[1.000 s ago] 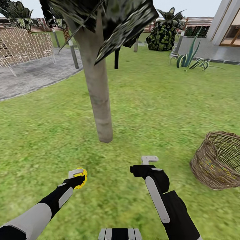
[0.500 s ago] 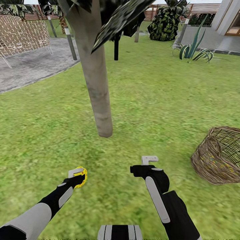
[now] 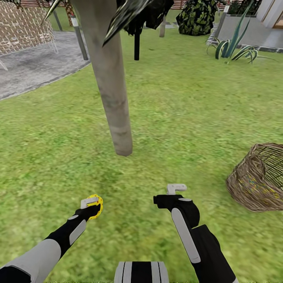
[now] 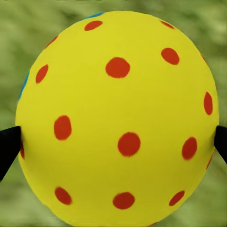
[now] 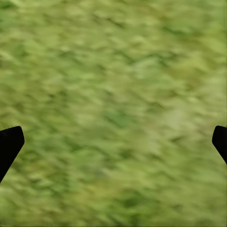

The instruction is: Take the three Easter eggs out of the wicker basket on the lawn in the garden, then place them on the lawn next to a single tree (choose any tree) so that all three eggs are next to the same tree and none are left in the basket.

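My left gripper [image 3: 92, 204] is shut on a yellow Easter egg [image 3: 96, 206] with red dots, held just above the lawn [image 3: 177, 118]. In the left wrist view the egg [image 4: 118, 118] sits between both dark fingertips [image 4: 8, 146]. My right gripper [image 3: 176, 189] hangs open over bare grass, its fingertips [image 5: 9, 144] wide apart with nothing between them. The pale grey-beige tree trunk [image 3: 114, 102] meets the ground a short way ahead of my left gripper. The wicker basket [image 3: 257, 179] lies tilted at the right edge, with yellow showing faintly through its weave.
A grey paved area [image 3: 31, 74] with a netted frame [image 3: 23, 31] lies at the back left. Thin posts [image 3: 80, 39], a dark bush [image 3: 198, 17] and a spiky agave [image 3: 232, 45] stand at the back. A grey wall [image 3: 251, 33] borders the far right.
The whole picture has slid upward: tree base and basket sit higher in the view, so the camera has moved. Both arms keep their pose, and the egg stays in the left gripper.
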